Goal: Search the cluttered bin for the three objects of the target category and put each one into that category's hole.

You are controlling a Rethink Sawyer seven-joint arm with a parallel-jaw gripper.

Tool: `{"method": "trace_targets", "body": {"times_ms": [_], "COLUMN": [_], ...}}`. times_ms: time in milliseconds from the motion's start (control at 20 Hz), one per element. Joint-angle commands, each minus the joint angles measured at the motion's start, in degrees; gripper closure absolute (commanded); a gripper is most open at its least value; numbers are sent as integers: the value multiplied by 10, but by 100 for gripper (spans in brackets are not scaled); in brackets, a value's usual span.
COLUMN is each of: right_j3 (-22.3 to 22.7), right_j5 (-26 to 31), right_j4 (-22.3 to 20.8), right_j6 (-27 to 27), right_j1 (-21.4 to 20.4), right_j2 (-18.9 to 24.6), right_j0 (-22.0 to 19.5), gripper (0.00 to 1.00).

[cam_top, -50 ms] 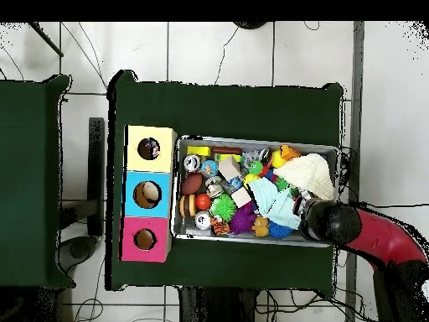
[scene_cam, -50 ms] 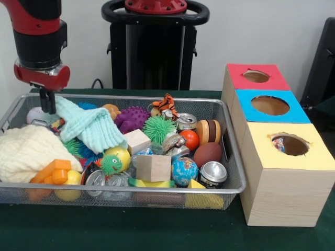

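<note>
The silver wire-mesh bin (scene_cam, -50 ms: 230, 157), crammed with toys, sits on the green-covered desk (scene_cam, -50 ms: 157, 230) beside the wooden three-hole box (scene_cam, -50 ms: 280, 172) topped red, blue and yellow. The mint-green knitted cloth (scene_cam, -50 ms: 91, 128) lies beside the black gripper (scene_cam, -50 ms: 48, 104), whose empty fingers are closed near its corner at the bin's far end. I'd lift it straight up so it clears the neighbouring cream knitted cloth (scene_cam, -50 ms: 29, 151) before swinging toward the holes.
</note>
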Motion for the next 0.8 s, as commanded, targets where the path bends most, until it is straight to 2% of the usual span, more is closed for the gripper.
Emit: {"method": "trace_targets", "body": {"times_ms": [50,300,650,800], "right_j3": [22,9,-1,10], "right_j5": [-79,-108,-126,-140], "right_j4": [-43,-41,-29,-19], "right_j6": [16,33,26,35], "right_j1": [85,126,149,160], "right_j2": [18,15,21,30], "right_j0": [-6,-2,-7,-10], "gripper": [100,100,100,100]}}
